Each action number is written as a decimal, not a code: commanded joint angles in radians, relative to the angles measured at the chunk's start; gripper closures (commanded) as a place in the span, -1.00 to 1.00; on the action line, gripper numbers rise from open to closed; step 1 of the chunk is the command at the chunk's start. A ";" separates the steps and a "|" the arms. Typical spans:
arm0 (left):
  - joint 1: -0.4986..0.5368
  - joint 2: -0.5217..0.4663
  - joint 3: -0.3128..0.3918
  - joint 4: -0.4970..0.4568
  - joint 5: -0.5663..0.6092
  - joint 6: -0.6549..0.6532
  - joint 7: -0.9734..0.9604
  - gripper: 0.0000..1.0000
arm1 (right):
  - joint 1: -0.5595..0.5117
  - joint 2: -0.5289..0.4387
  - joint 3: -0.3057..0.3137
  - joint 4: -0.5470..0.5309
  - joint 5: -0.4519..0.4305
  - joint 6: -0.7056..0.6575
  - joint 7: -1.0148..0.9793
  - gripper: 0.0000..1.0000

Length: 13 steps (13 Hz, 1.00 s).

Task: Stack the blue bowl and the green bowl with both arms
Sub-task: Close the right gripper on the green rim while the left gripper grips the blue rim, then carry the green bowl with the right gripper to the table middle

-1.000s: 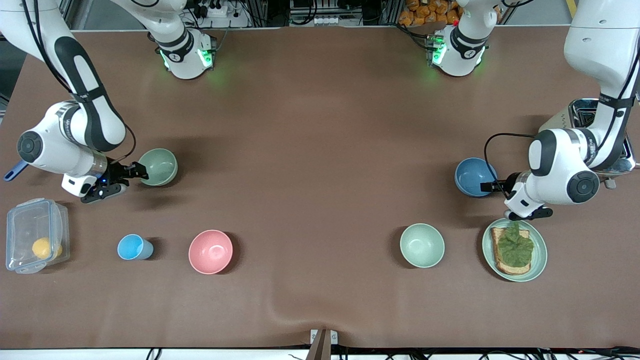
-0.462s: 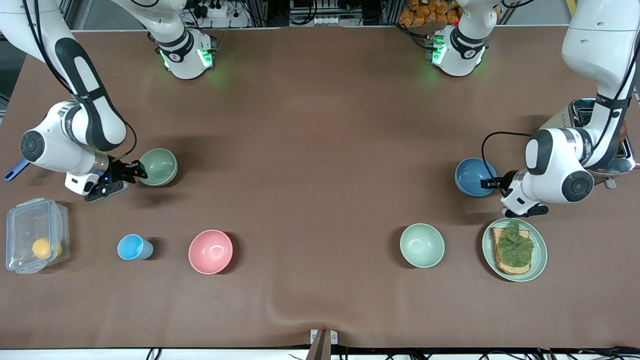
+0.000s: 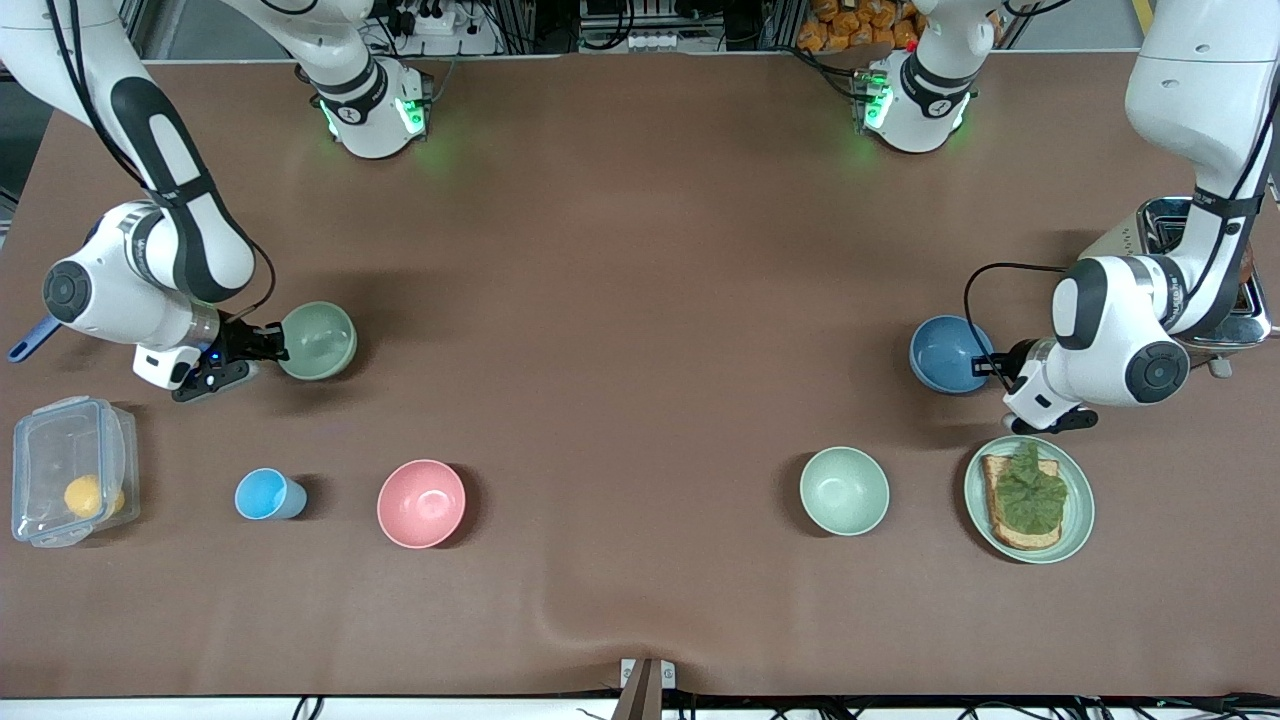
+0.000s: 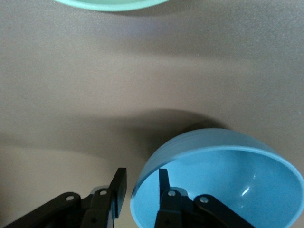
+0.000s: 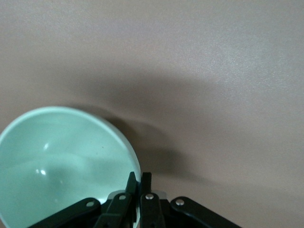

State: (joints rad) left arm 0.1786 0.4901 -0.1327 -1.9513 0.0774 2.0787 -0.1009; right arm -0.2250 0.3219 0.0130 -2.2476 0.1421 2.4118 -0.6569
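Observation:
The green bowl (image 3: 318, 340) stands toward the right arm's end of the table. My right gripper (image 3: 268, 346) is shut on its rim. In the right wrist view the fingers (image 5: 132, 185) pinch the rim of the green bowl (image 5: 61, 161), one inside and one outside. The blue bowl (image 3: 945, 353) stands toward the left arm's end. My left gripper (image 3: 990, 365) is open at its rim. In the left wrist view my left gripper (image 4: 141, 178) straddles the rim of the blue bowl (image 4: 228, 190), with a gap at the outer finger (image 4: 118, 187).
A mint-green bowl (image 3: 844, 490) and a pale green plate (image 3: 1078, 520) with toast lie nearer the front camera than the blue bowl. A pink bowl (image 3: 421, 503), a light-blue cup (image 3: 268, 494) and a clear box (image 3: 70, 470) lie nearer than the green bowl. A metal toaster (image 3: 1165, 225) stands by the left arm.
My right gripper has closed on the green bowl's rim, and the bowl has shifted slightly. My left gripper has moved in so its fingers straddle the blue bowl's rim.

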 commanded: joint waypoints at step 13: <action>0.010 -0.082 -0.070 0.158 0.004 -0.139 0.018 1.00 | 0.255 -0.132 0.015 0.092 0.077 -0.223 0.431 1.00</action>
State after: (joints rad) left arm 0.1796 0.4436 -0.1848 -1.8367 0.0773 2.0027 -0.0922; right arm -0.0276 0.2337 0.0323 -2.1566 0.2102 2.2214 -0.3401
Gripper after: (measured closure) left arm 0.947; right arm 0.965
